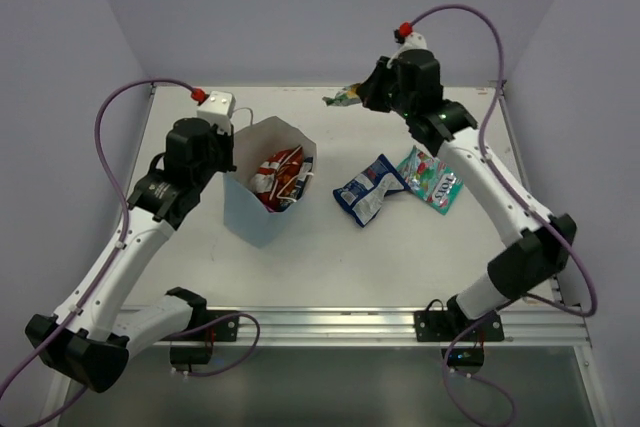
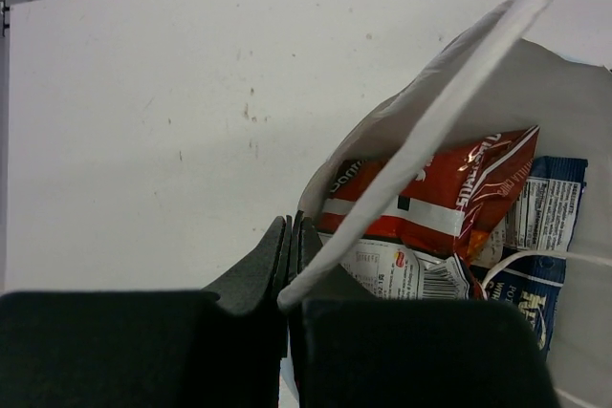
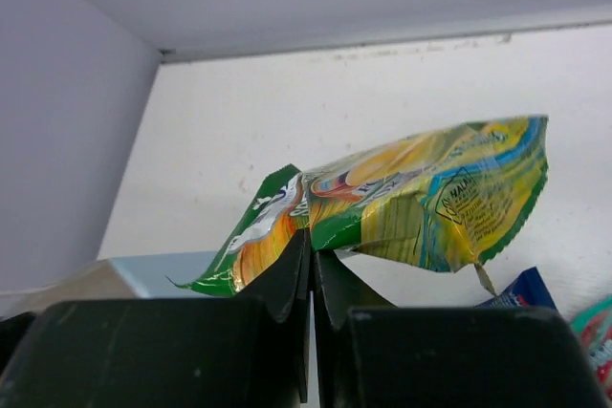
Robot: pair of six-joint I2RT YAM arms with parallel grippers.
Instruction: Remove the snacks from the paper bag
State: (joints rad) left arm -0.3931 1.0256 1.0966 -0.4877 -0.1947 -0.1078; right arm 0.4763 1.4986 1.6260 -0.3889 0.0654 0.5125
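- The left gripper [image 2: 292, 231] has its fingers pressed together on the left rim of the tall light-blue paper bag [image 1: 250, 212], right where the thin white loop handle [image 2: 435, 107] rises. In my judgement this grip is there to keep the bag upright and its mouth open while the other arm works.
- The bag stands on the left half of the white table [image 1: 330, 257], with its opening turned up and to the right, towards the right arm.
- The crinkly red-white foil packet [image 2: 430, 193] lies on top inside the bag, and a blue-white foil packet [image 2: 547, 222] sits tucked beside and partly under it. These two have yet to come out.
- The right gripper [image 3: 311, 246] is clamped on one edge of the yellow-green foil packet [image 3: 421, 203]. It holds the packet in the air over the far middle of the table, clear of the bag and well right of its mouth. Holding it by the edge lets the packet hang free, ready to be set down.
- A second blue-white foil packet [image 1: 368, 188] and the teal-green foil packet [image 1: 431, 179] lie just beside each other on the right half of the table. That looks like the unloading spot, kept well apart from the bag.
- No magenta packet shows in any view; it may be buried in the bag.
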